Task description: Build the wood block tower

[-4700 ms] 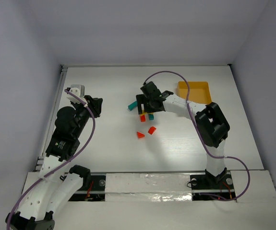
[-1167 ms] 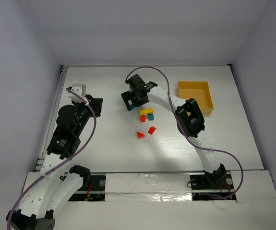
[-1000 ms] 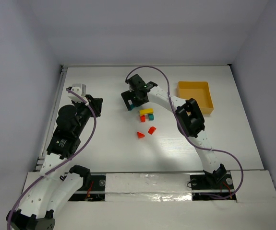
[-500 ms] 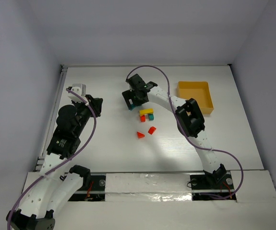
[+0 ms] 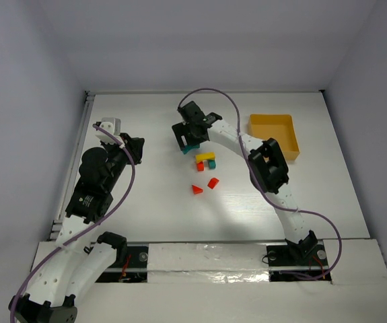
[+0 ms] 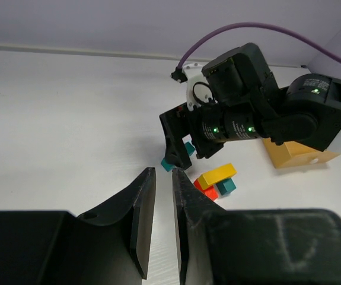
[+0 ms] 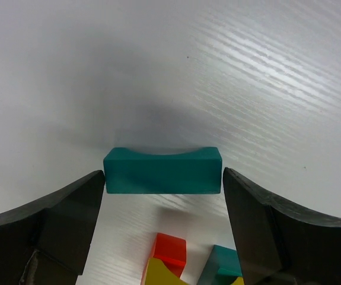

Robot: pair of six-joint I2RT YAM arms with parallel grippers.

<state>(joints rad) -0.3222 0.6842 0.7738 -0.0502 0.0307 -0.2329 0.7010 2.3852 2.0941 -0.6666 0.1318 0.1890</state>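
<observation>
Table [image 5: 146, 134]: carries all items.
Tray [image 5: 271, 117]: at 3 o'clock from the right gripper [image 5: 189, 141], well apart.
Right gripper: the top view hides the fingertips. The right wrist view shows them pressing both ends of the teal notched bar [image 7: 162, 171].
Left gripper [image 6: 163, 178]: fingers nearly together, nothing between.
Yellow bar [image 5: 205, 157]: at 5 o'clock from the teal notched bar, resting on a red cube [image 7: 170, 246] and a teal cube [image 7: 217, 258].
Red wedge [image 5: 197, 190] and orange-red wedge [image 5: 213, 182]: at 6 o'clock from the yellow bar.

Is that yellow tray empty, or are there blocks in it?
Empty. Seen from above, the tray shows only its bare yellow-orange floor inside the rim; nothing lies in it.
</observation>
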